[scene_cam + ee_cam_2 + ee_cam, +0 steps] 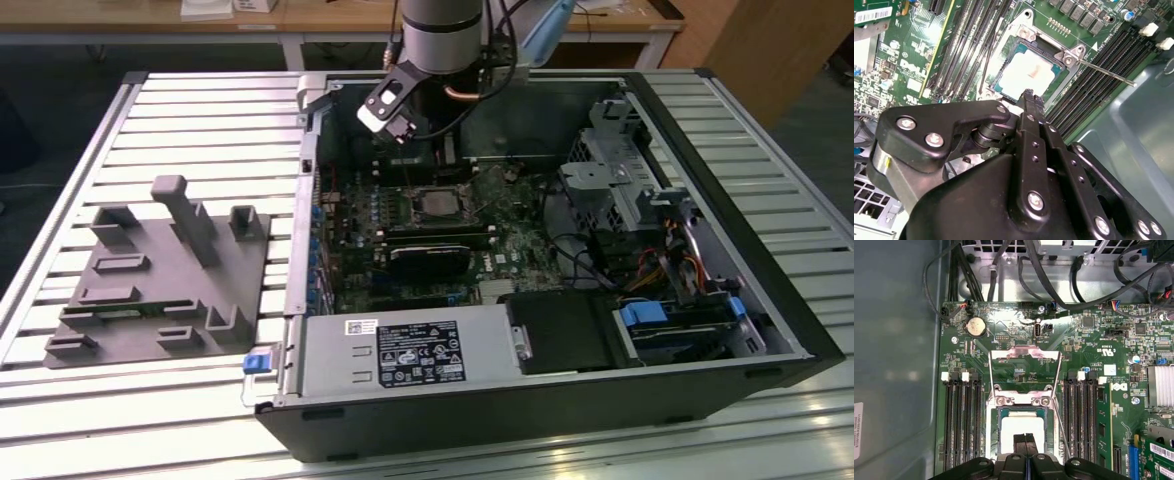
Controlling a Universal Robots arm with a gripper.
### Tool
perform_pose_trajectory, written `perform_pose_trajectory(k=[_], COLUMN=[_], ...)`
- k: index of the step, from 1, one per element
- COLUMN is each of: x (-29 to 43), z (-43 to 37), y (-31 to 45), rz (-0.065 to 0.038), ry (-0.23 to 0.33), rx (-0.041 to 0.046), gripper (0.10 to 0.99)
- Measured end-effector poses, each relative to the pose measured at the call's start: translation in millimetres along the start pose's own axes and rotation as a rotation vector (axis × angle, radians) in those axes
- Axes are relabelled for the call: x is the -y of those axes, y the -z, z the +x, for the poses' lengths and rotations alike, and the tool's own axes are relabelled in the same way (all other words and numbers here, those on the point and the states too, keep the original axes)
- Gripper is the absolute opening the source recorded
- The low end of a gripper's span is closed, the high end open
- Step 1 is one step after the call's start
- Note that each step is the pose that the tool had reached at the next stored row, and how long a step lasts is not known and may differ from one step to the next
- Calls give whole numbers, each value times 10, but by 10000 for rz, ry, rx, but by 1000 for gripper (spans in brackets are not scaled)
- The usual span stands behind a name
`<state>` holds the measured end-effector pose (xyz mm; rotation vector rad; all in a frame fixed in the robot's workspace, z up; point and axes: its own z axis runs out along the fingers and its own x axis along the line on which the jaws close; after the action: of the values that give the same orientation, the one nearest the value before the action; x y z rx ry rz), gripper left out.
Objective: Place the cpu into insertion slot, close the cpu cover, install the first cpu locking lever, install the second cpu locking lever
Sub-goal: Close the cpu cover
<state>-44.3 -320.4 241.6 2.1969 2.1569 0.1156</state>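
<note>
Over the insertion slot (997, 415), we're hovering the gripper (1025, 440), fingers together, empty; the cpu (1021, 426) is sitting inside, the cpu cover (1024, 353) standing open. Probably cover-closing: we're wanting a square push, avoiding the cpu face.

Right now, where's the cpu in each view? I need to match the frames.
Exterior view: cpu, near the middle of the motherboard.
Second wrist view: cpu, the pale square just past the gripper tip.
First wrist view: cpu, the pale square at the gripper tip, beside the open cpu cover.
Shared landmark: black memory slots flank it in both wrist views.
</note>
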Motion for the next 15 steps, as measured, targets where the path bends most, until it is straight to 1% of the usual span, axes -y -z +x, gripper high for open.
perform_pose_trajectory(k=[15], x=[-21], z=[3], y=[221], rz=[0], ry=[0], rx=[0], gripper=[106])
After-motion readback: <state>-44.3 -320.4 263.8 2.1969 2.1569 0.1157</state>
